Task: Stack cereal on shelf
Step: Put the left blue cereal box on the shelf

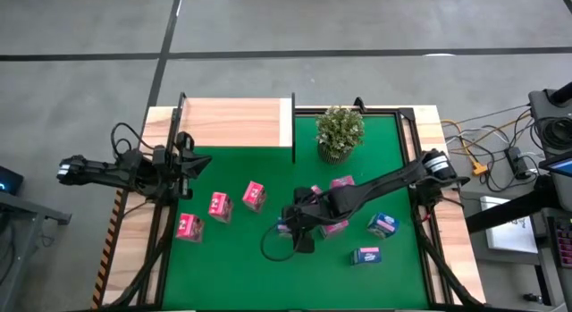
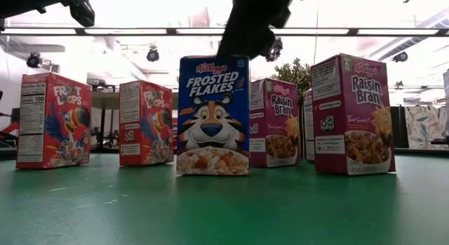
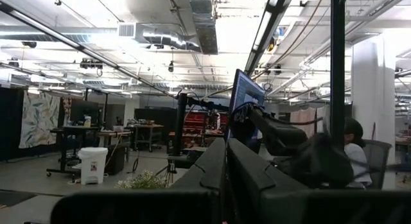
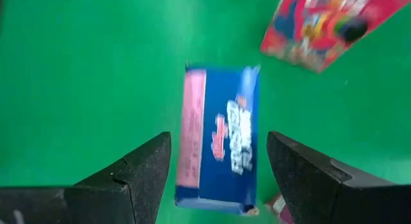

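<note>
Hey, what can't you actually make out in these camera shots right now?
- Blue cereal box, right wrist view: label blurred.
- Same box, high view: hidden under the right gripper.
- Shelf: partly hidden in low view.
- Left gripper, left wrist view: aimed at the room, no cereal visible.

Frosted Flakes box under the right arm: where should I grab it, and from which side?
Grip the blue box across its narrow sides near the top, coming straight down. It stands upright on the mat, and the open right tool already straddles it from above.
</note>
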You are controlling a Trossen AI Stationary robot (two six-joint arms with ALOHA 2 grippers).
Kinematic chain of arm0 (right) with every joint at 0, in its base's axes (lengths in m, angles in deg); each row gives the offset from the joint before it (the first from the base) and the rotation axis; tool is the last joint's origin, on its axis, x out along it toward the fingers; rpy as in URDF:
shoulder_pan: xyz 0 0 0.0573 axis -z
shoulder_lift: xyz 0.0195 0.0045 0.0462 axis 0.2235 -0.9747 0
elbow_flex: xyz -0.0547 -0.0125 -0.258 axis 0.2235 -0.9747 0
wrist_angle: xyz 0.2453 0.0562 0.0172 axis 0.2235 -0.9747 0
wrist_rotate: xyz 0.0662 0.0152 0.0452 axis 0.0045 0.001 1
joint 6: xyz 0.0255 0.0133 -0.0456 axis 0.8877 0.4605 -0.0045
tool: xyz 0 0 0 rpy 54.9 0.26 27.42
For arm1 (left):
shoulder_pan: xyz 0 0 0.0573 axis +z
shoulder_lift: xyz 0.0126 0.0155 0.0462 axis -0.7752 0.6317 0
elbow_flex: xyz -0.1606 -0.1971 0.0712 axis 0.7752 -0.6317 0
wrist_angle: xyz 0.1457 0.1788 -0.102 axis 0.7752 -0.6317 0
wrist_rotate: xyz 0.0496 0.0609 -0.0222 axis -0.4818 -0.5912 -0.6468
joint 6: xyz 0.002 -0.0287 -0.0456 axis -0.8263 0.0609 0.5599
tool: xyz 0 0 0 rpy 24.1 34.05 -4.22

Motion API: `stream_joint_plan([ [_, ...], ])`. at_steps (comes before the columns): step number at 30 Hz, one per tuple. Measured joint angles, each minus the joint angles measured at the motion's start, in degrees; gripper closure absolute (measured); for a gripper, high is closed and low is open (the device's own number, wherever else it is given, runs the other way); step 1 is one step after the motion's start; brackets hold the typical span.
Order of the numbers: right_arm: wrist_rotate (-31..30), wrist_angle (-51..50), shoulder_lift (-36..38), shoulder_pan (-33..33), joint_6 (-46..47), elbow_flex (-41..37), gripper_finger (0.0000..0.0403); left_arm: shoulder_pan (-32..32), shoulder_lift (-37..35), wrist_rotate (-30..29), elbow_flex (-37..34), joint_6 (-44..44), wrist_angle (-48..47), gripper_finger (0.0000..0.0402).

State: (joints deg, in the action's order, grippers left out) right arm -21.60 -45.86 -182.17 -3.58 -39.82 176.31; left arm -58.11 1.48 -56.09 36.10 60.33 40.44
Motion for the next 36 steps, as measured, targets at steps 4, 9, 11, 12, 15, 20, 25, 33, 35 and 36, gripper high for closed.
stream_joint_plan([
  [4,-0.01,-1.71,-1.01,0.00,0.02,1.81,0.0156,0.00,-0.04,0.00,0.00,0.00,-0.04,0.0402],
  [9,0.00,-2.25,-1.34,0.02,0.58,2.07,0.0160,0.00,-0.08,0.00,0.00,0.00,-0.06,0.0402],
  [11,0.05,-2.44,-1.53,0.13,0.74,2.07,0.0170,-0.02,-0.08,0.00,0.00,0.00,-0.06,0.0402],
  [12,0.49,-2.43,-1.74,0.13,0.75,2.07,0.0177,-0.02,-0.11,0.00,0.00,0.00,-0.06,0.0402],
  [15,1.71,-2.62,-2.37,0.26,0.94,2.05,0.0200,0.00,-0.11,0.00,0.00,0.00,-0.08,0.0402],
  [20,2.56,-2.44,-2.37,0.37,1.03,2.05,0.0234,0.00,-0.11,0.00,0.00,0.00,-0.08,0.0402],
  [25,2.60,-2.47,-2.30,0.37,1.00,2.05,0.0256,-0.01,-0.11,0.00,0.00,0.00,-0.06,0.0402],
  [33,3.05,-7.18,-2.16,1.22,0.08,6.95,0.0260,0.00,-0.11,0.00,0.00,0.00,-0.08,0.0402],
  [35,3.05,-10.63,-2.08,2.08,-0.77,10.35,0.0259,-0.01,-0.11,0.00,0.00,0.00,-0.07,0.0402],
  [36,3.05,-12.53,-2.08,2.60,-1.23,12.04,0.0259,0.00,-0.11,0.00,0.00,0.00,-0.06,0.0402],
])
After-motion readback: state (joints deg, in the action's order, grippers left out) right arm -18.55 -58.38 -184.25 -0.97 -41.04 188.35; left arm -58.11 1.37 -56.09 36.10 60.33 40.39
